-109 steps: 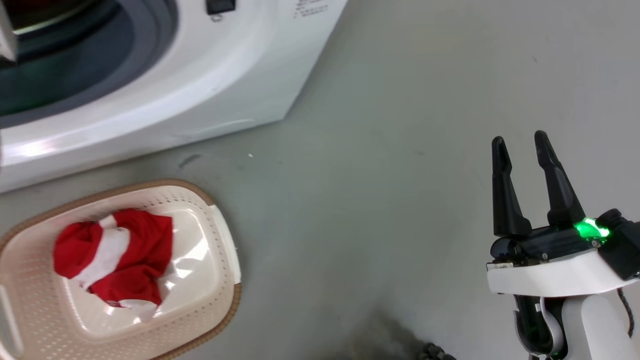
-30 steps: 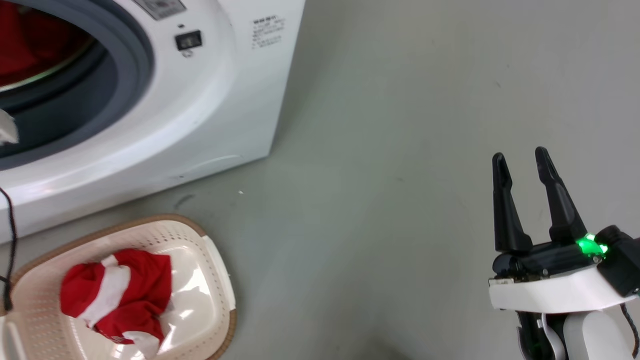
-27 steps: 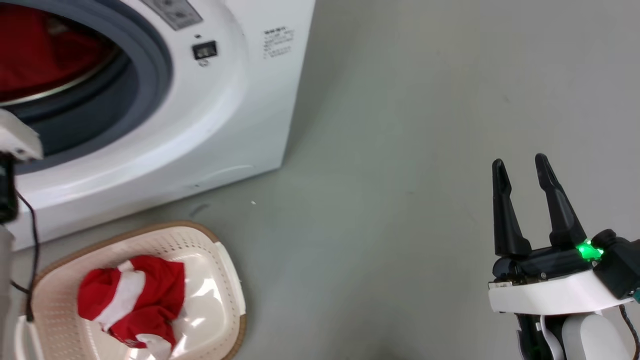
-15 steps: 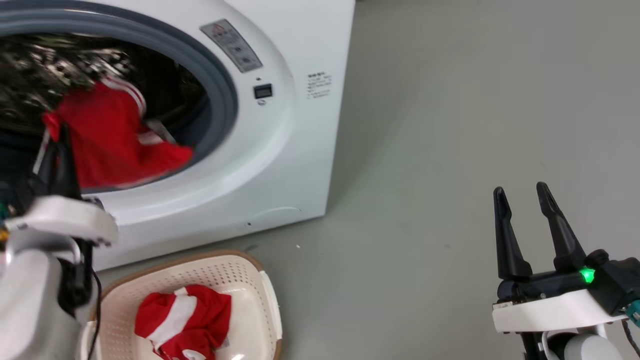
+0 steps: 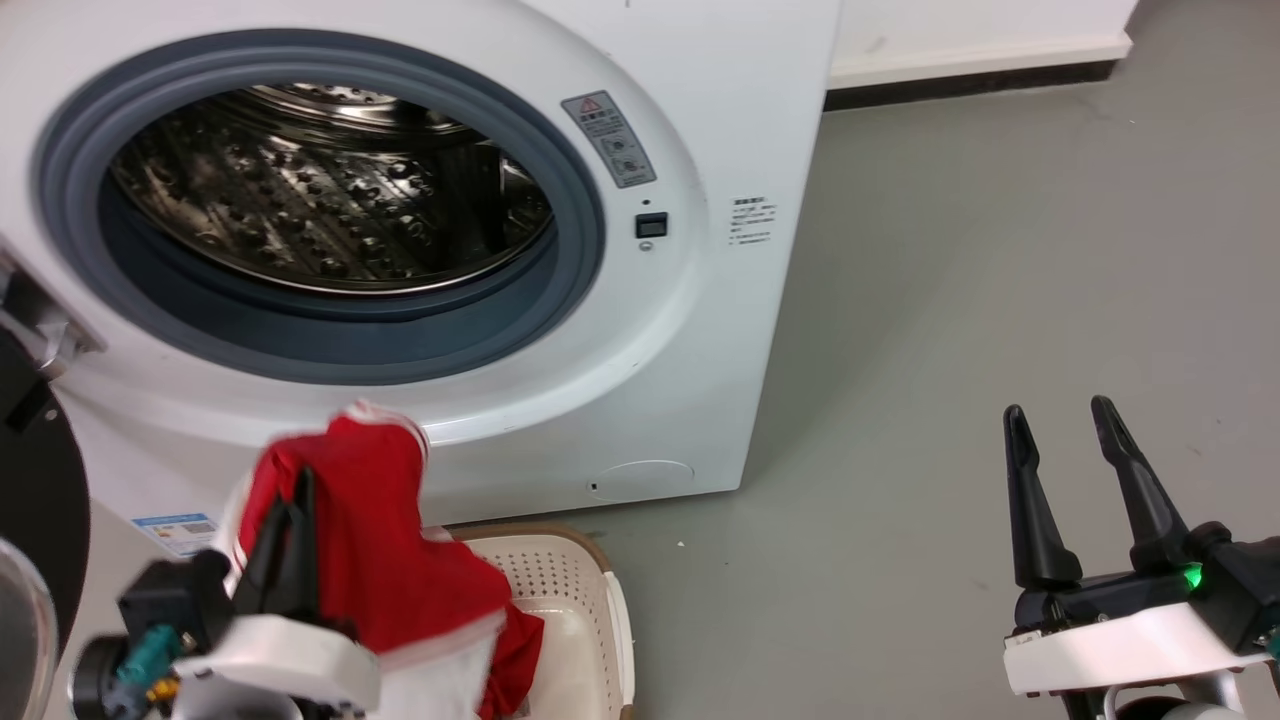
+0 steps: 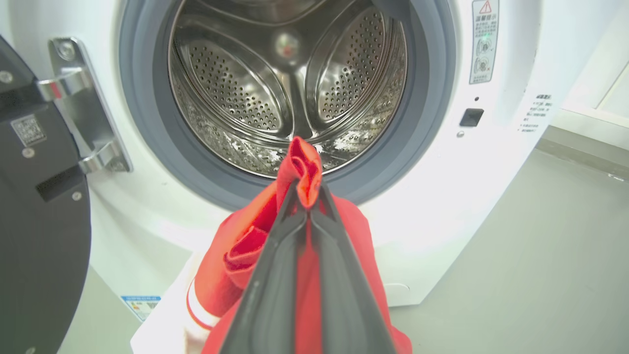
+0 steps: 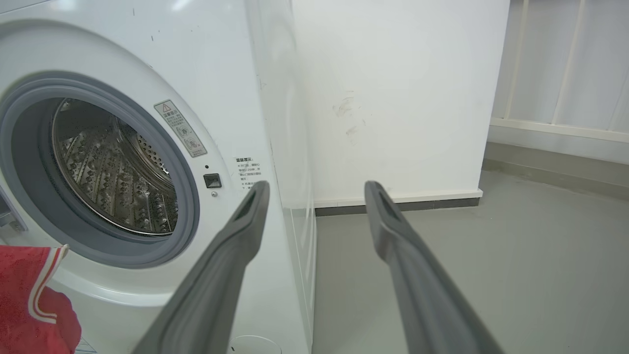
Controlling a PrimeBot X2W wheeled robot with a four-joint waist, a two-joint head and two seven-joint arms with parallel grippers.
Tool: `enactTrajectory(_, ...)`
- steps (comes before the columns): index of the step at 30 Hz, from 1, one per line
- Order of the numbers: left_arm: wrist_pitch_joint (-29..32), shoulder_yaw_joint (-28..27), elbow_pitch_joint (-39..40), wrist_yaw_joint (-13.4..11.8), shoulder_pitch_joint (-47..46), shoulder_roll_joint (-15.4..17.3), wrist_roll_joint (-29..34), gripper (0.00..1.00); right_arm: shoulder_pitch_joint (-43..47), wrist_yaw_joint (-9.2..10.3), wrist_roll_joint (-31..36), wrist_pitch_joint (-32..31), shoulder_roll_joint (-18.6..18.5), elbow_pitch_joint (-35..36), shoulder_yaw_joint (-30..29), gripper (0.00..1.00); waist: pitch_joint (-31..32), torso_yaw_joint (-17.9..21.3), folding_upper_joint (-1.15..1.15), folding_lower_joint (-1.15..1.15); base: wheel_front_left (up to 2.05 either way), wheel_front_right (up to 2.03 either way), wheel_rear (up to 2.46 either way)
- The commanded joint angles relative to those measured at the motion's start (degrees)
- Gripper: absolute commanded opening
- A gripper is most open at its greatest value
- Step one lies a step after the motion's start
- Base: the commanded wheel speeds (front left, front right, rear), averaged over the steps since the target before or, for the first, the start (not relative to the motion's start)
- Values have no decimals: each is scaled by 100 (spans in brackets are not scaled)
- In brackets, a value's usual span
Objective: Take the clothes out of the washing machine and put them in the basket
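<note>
Spreading wide, the grey floor (image 5: pixel 950 250) meets a white wall (image 7: pixel 393 98); the white washing machine (image 5: pixel 720 380) stands open. Left jaws pinch red, white-striped clothes (image 5: pixel 380 560) over the cream basket (image 5: pixel 585 590); right jaws stand spread apart.

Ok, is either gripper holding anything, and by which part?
The left gripper is shut on a red garment, pinching a bunched fold of the cloth, with the rest hanging below. The right gripper is open and holds nothing.

Basket (image 5: pixel 592 600) beneath left gripper (image 5: pixel 290 505): mostly hidden by hanging red garment (image 5: pixel 390 570), cut by bottom edge. Door (image 6: pixel 39 236) left of gripper: cropped. Warning label (image 5: pixel 609 138) beyond gripper: unreadable.
</note>
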State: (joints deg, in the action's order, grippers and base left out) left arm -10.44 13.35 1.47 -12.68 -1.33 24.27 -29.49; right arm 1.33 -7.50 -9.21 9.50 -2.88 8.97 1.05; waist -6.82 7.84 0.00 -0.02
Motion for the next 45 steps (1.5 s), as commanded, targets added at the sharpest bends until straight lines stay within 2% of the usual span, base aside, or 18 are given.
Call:
enactTrajectory(1, 27, 36, 14, -36, 123, -37, -12, 0, 32, 2, -1, -31, 2, 48, 1, 100, 13, -93, 0, 2, 0, 0, 0)
enactTrajectory(6, 38, 187, -243, 56, 341, -227, -178, 0, -79, 2, 40, -91, 2, 249, 39, 100, -327, -148, 0, 2, 0, 0, 0)
enactTrajectory(10, -101, 165, -817, 141, 190, -362, -301, 0, -237, 2, 60, -118, 2, 340, 110, 100, -753, -37, 0, 2, 0, 0, 0)
enactTrajectory(19, -416, 173, -2731, 666, -803, -765, -385, 0, -706, 2, 47, 25, 3, 430, 171, 100, -1894, 253, 0, 2, 0, 0, 0)
enactTrajectory(25, -475, 55, -4049, 980, -1575, -897, -325, 0, -984, 2, -16, 157, 3, 372, 218, 100, -2489, 400, 0, 2, 0, 0, 0)
enactTrajectory(37, -475, -256, -5656, 1281, -2698, -871, -40, 0, -1335, 2, -147, 373, 2, 237, 320, 100, -3204, 681, 0, 2, 0, 0, 0)
enactTrajectory(45, -476, -312, -6569, 1511, -2952, -888, 27, 0, -1373, 2, -237, 491, 3, 104, 281, 100, -3307, 832, 0, 2, 0, 0, 0)
